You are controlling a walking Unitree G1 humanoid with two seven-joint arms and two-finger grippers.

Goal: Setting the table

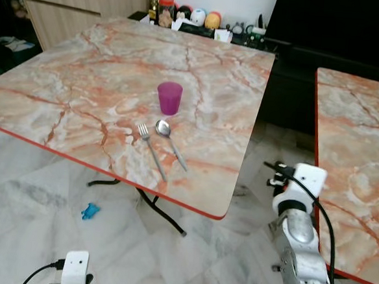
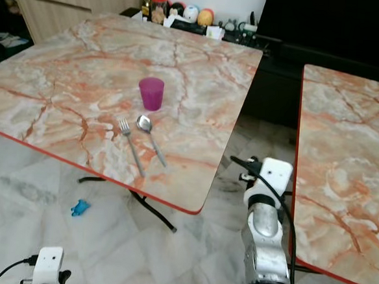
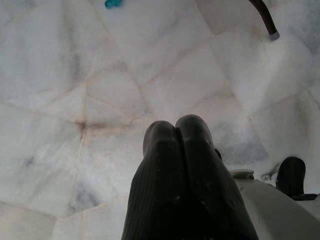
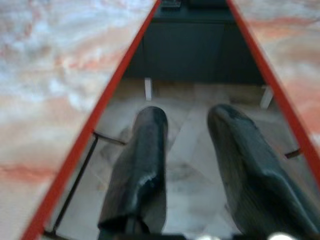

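A purple cup (image 1: 169, 98) stands upright near the middle of the marble-patterned table (image 1: 69, 88). Just in front of it lie a fork (image 1: 151, 150) and a spoon (image 1: 170, 143) side by side, both angled toward the table's front edge. My right arm (image 1: 299, 221) is raised in the gap between the two tables, right of the cutlery. In the right wrist view its gripper (image 4: 187, 122) is open with nothing between the fingers. My left arm (image 1: 74, 269) hangs low over the floor. The left gripper (image 3: 175, 130) is shut and empty.
A second marble table (image 1: 361, 147) with a red edge stands to the right. A dark cabinet (image 1: 325, 67) fills the space behind the gap. Small jars and toys (image 1: 192, 16) line a shelf beyond the far edge. A blue toy (image 1: 91, 210) lies on the tiled floor by the table legs (image 1: 162, 211).
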